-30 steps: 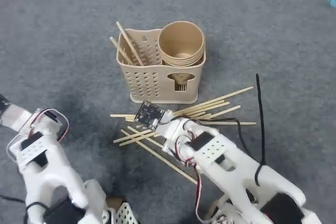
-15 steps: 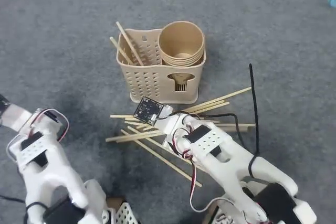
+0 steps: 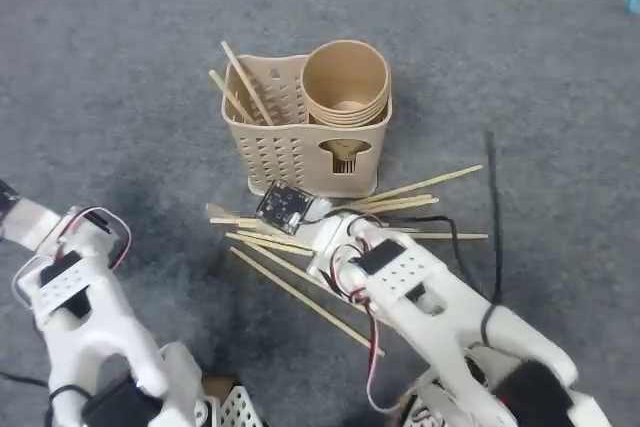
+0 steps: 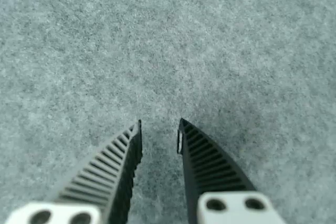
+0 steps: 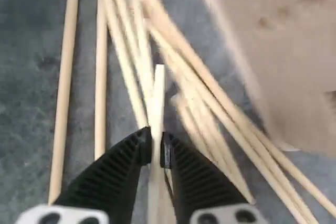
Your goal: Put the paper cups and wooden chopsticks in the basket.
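A beige perforated basket (image 3: 290,152) stands mid-carpet with stacked paper cups (image 3: 345,82) in its right compartment and two wooden chopsticks (image 3: 243,82) leaning in its left. Several loose chopsticks (image 3: 410,197) lie fanned on the carpet just in front of it. My right arm (image 3: 400,282) is over this pile, and my right gripper (image 5: 156,140) is shut on one chopstick (image 5: 158,85) close to the basket wall (image 5: 283,51). My left gripper (image 4: 159,129) is open over bare carpet, with the left arm (image 3: 70,282) at the near left.
A black cable (image 3: 493,207) runs from the right arm across the carpet to the right of the pile. Grey carpet (image 3: 120,127) lies bare to the left of the basket and behind it.
The right arm shifted slightly toward the basket's front left, and the loose chopsticks on the left of the pile were dragged and rearranged. The black cable swung. The left arm kept still.
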Motion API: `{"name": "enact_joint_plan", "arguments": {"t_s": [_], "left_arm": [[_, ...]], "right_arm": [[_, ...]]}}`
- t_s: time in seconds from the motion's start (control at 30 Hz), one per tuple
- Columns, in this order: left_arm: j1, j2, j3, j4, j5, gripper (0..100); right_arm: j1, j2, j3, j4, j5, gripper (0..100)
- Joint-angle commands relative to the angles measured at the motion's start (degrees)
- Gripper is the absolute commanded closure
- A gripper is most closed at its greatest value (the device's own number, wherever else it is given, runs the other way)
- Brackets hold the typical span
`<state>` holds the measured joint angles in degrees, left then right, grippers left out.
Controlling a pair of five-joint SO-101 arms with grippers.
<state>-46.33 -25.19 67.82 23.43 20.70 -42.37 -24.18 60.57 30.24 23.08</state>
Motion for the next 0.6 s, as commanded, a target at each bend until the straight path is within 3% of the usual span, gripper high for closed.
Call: {"name": "enact_joint_plan", "arguments": {"t_s": [0.0, 0.37, 0.57], "left_arm": [[0.5, -0.2, -2.1, -1.5, 0.4, 89], [0.5, -0.2, -2.1, -1.5, 0.4, 89], [0.5, -0.2, -2.1, -1.5, 0.4, 89]], "right_arm": [[-0.6, -12.3, 1.5, 2.9, -2.6, 99.1], [-7.5, -50.9, 10.5, 7.9, -13.4, 99.1], [-9.9, -70.5, 15.5, -5.8, -18.2, 99.1]]}}
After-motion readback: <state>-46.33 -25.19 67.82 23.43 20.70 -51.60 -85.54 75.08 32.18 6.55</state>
